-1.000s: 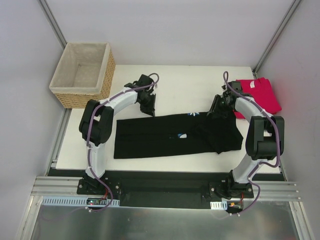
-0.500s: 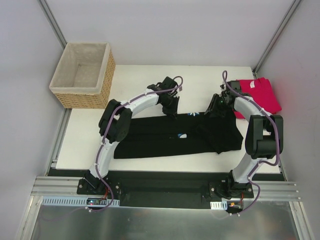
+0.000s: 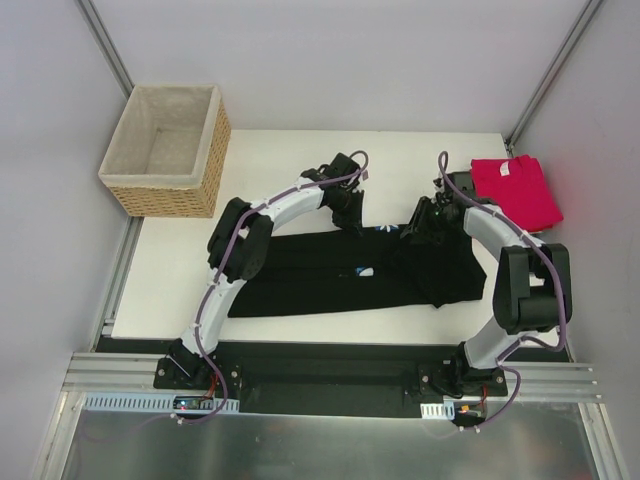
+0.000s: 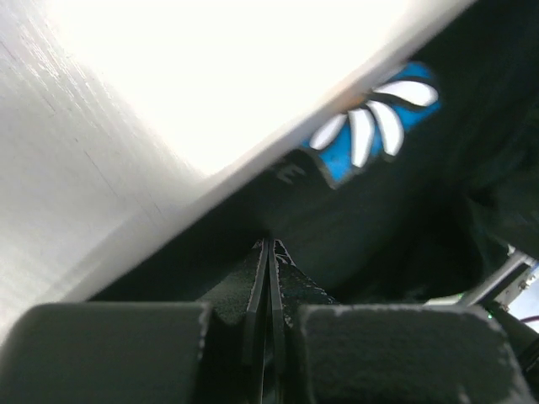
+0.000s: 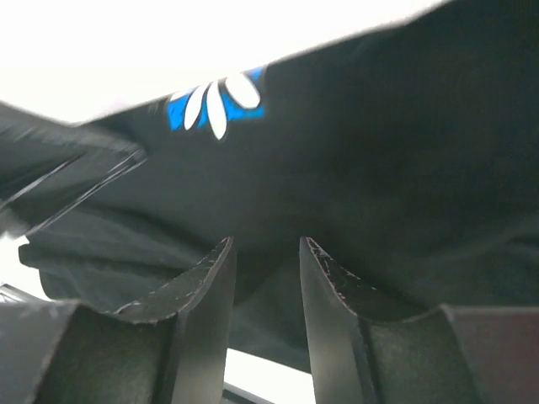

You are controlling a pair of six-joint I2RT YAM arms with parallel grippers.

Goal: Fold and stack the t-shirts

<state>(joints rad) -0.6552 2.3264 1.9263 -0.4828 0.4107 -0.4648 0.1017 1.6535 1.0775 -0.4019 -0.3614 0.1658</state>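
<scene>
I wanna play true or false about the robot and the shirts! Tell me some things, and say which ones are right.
1. The red shirt is inside the basket. False: it lies on the table, at the far right.
2. The black shirt has a blue and white flower print. True.
3. The left gripper is wide open. False: its jaws are shut.
4. The right gripper has its jaws apart, right at the black shirt. True.
</scene>
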